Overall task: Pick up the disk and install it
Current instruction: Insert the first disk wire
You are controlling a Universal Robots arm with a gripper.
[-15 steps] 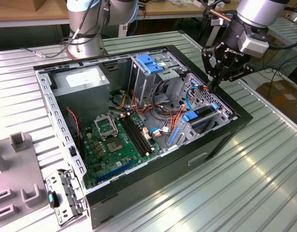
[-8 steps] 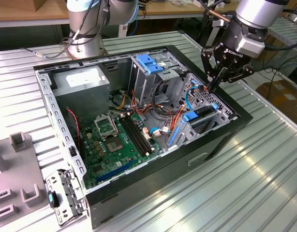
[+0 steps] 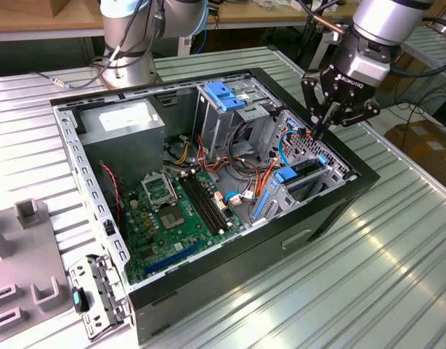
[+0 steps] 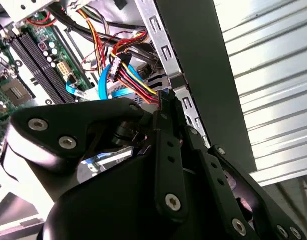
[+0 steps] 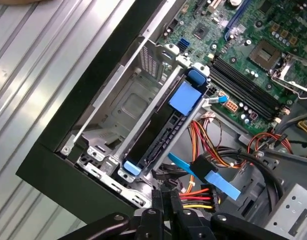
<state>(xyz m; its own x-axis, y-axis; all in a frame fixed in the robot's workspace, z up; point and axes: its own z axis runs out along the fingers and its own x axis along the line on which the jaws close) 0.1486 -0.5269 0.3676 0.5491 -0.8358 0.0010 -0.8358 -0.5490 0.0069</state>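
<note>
The disk (image 3: 304,169) sits on edge in the drive bay at the open computer case's corner on the exterior view's right, with blue plastic tabs at both ends. In the first wrist view the disk (image 5: 158,135) shows as a dark slab between blue rails inside the metal bay. My gripper (image 3: 317,133) hangs just above the bay's far end with its fingers almost shut and most likely a cable between them. Its tips (image 5: 168,194) are close to a bundle of coloured wires (image 5: 201,197) and apart from the disk. In the second wrist view the gripper (image 4: 166,99) points at the same wires.
The case (image 3: 332,211) lies open on a ribbed metal table. Inside are a grey power-supply box (image 3: 125,120), a tall cage with a blue handle (image 3: 226,94) and the green motherboard (image 3: 172,211). Grey fixtures (image 3: 27,240) and a metal bracket (image 3: 99,291) lie on the exterior view's left.
</note>
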